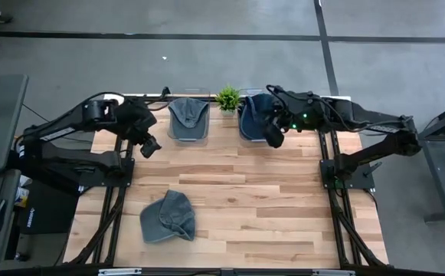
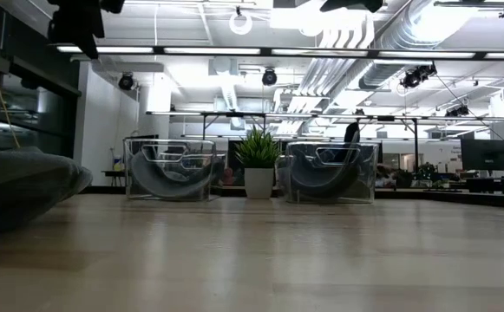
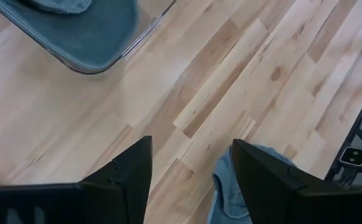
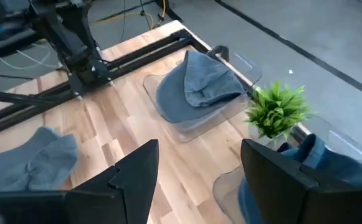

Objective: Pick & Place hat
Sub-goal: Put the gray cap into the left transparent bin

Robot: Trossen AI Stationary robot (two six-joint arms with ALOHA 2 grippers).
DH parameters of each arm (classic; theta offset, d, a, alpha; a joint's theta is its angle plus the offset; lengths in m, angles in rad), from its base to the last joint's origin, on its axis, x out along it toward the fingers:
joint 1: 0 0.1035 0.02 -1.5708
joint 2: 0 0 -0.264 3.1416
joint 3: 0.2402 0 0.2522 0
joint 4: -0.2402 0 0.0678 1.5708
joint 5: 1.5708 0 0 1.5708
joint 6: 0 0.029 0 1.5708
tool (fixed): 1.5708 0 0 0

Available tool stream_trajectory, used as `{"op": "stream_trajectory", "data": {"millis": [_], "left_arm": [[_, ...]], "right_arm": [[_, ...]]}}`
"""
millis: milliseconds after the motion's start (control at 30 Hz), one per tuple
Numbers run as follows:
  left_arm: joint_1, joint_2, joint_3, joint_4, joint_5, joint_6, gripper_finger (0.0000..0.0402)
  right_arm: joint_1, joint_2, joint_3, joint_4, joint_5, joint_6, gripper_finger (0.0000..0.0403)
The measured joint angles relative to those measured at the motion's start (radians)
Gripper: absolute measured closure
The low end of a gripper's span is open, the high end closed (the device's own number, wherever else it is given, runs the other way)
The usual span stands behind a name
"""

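Hat (image 1: 168,217) of grey-blue cloth lies crumpled on the wooden surface (image 1: 268,199) near its front edge, well apart from both pairs of my fingers. My left fingers (image 1: 150,147) hang apart and empty above the surface beside the left clear bin (image 1: 188,121). My right fingers (image 1: 273,136) hang apart and empty at the right clear bin (image 1: 254,119), beside the small plant (image 1: 227,98).

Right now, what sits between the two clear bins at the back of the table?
A small potted plant stands between the left bin and the right bin; the high and low views both show it.
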Motion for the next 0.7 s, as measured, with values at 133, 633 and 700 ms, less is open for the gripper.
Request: {"op": "stream_trajectory", "data": {"millis": [133, 633, 700], "left_arm": [[-0.049, -0.033, -0.045, 0.012, -0.005, -0.029, 0.0204], [-0.134, -0.247, -0.440, 0.181, 0.175, -0.129, 0.0204], [-0.134, -0.274, -0.476, 0.180, 0.185, -0.130, 0.0204]], "right_arm": [[0.031, -0.024, -0.091, 0.078, 0.011, 0.051, 0.0180], [0.143, -0.181, -0.525, 0.554, 0.029, 0.225, 0.0181], [0.151, -0.184, -0.546, 0.582, 0.028, 0.232, 0.0181]]}}
